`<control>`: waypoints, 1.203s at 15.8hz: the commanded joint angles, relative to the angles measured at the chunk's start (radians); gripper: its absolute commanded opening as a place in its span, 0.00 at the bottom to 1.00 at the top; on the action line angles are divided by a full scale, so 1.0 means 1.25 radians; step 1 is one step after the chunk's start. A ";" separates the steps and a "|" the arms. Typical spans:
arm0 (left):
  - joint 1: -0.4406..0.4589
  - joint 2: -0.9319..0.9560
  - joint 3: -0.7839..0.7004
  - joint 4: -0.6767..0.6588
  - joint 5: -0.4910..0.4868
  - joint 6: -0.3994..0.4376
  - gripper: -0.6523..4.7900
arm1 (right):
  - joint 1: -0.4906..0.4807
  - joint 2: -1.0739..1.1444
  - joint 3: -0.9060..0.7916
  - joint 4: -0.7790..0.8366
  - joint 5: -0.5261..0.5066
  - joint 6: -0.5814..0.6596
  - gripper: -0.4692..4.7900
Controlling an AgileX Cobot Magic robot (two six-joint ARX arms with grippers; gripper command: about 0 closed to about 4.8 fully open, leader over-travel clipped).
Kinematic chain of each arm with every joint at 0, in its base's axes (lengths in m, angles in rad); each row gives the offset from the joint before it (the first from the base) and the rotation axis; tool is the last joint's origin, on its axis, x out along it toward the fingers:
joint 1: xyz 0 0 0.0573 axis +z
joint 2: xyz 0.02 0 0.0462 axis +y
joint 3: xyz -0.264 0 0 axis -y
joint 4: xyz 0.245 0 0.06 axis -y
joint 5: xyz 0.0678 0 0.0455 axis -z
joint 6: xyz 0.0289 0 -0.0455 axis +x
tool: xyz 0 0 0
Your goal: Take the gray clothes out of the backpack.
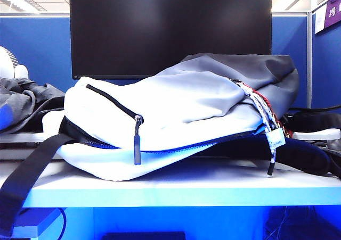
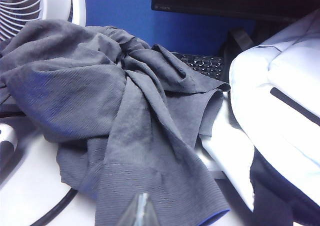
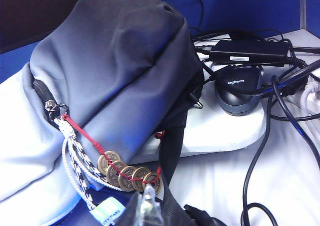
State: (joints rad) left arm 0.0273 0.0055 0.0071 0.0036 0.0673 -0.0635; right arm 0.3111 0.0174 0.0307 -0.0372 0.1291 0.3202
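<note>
Two grippers appear only at the near edge of their own wrist views, and neither shows in the exterior view. The left gripper (image 2: 141, 212) has its translucent fingers (image 2: 136, 213) pressed together into a narrow tip, holding nothing; that tip hangs just above the hem of the gray clothes (image 2: 115, 116), and contact cannot be told. The right gripper (image 3: 145, 208) likewise has its fingers (image 3: 149, 206) closed on nothing, hovering over the backpack's (image 1: 176, 112) cords and black strap (image 3: 172, 151).

The gray clothes lie outside the backpack, spread in a wrinkled heap on the white counter (image 1: 213, 189) just beside the bag's pale side; a thin blue edge shows at the hem. In the exterior view the heap (image 1: 24, 104) sits left of the bag, well apart from its dark gray top. A white fan (image 2: 35, 5) stands behind the heap, and a black keyboard (image 2: 202, 64) shows between clothes and bag.

The backpack rests on its side, zipper pull (image 1: 137, 144) hanging down, braided cords (image 3: 75, 156) and a string of coins (image 3: 127, 175) at the dark gray end. Beyond that end lie a power adapter (image 3: 250, 50), a round black device (image 3: 239, 93) and loose cables (image 3: 270, 136). A dark monitor (image 1: 170, 27) fills the background.
</note>
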 commanded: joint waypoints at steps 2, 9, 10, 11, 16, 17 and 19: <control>0.000 -0.002 0.000 0.009 0.000 0.003 0.11 | 0.000 0.001 0.004 0.009 0.000 -0.002 0.08; 0.000 -0.002 0.000 0.009 0.000 0.003 0.11 | -0.009 -0.007 0.002 -0.025 0.023 -0.161 0.08; 0.000 -0.002 0.000 0.009 0.000 0.003 0.11 | -0.035 -0.013 -0.003 -0.037 0.024 -0.183 0.08; 0.000 -0.002 0.000 0.008 0.000 0.003 0.11 | -0.078 -0.013 -0.009 -0.039 0.020 -0.185 0.08; 0.000 -0.002 0.000 0.006 0.000 0.003 0.11 | -0.278 -0.013 -0.019 -0.024 -0.001 -0.234 0.08; 0.000 -0.002 0.000 0.005 0.000 0.003 0.11 | -0.273 -0.013 -0.019 -0.019 -0.001 -0.241 0.08; 0.000 -0.002 0.000 0.004 0.000 0.003 0.11 | -0.246 -0.013 -0.019 -0.009 -0.022 -0.242 0.08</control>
State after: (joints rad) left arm 0.0273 0.0055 0.0071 0.0025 0.0673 -0.0635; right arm -0.0086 0.0032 0.0090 -0.0692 0.1169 0.0235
